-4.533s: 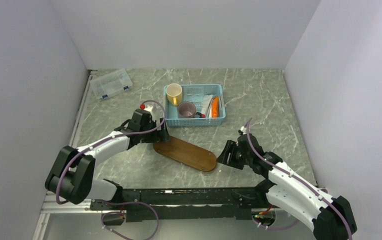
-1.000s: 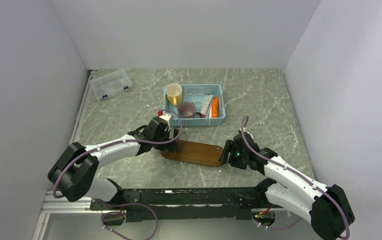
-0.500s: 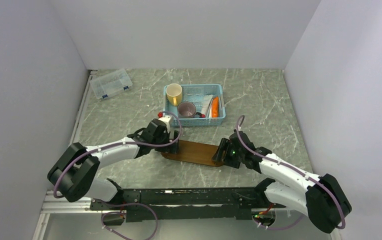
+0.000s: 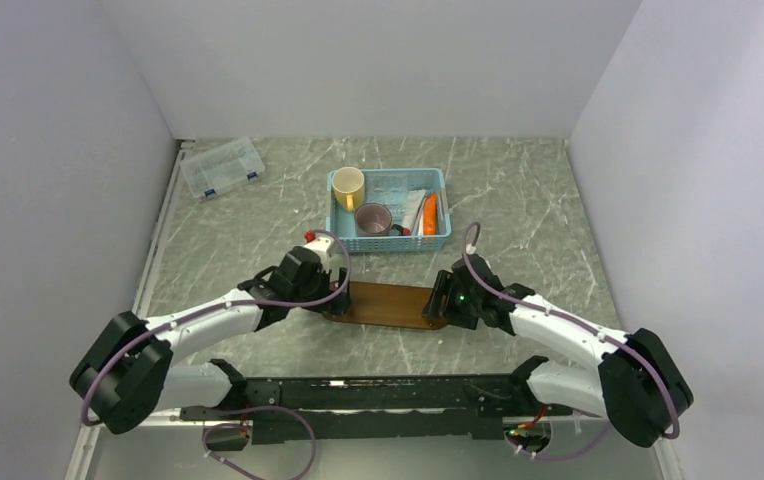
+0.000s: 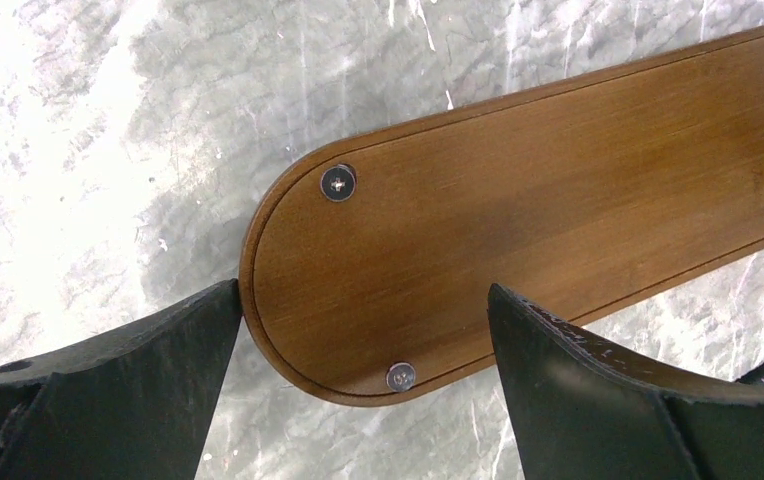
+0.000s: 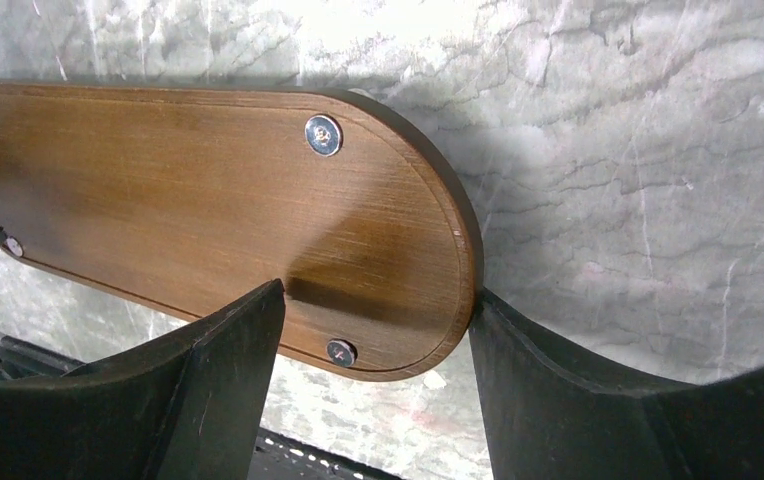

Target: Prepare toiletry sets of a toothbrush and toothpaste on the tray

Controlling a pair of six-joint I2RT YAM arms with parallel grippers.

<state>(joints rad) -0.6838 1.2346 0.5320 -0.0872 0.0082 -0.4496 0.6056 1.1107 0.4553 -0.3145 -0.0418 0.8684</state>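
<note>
The dark brown tray [image 4: 390,304] lies flat on the marble table between my two arms, almost level. My left gripper [image 4: 342,298] is open at its left end; in the left wrist view the gripper [image 5: 363,290] straddles the rounded end of the tray [image 5: 558,190], one finger [image 5: 158,350] touching the rim. My right gripper [image 4: 445,299] is open at the right end. In the right wrist view the gripper [image 6: 378,295] has one finger [image 6: 558,390] against the tray [image 6: 178,190], the other over its surface. A white toothbrush [image 4: 414,212] and an orange toothpaste tube [image 4: 429,213] lie in the basket.
The light-blue mesh basket [image 4: 438,240] stands behind the tray and also holds a yellow mug [image 4: 348,187] and a greyish mug [image 4: 372,219]. A clear plastic compartment box [image 4: 222,167] sits at the back left. White walls close in both sides.
My right gripper is still at the tray's right end. The left arm's elbow has dropped back toward the near left. The tray has turned from slanted to almost level.
</note>
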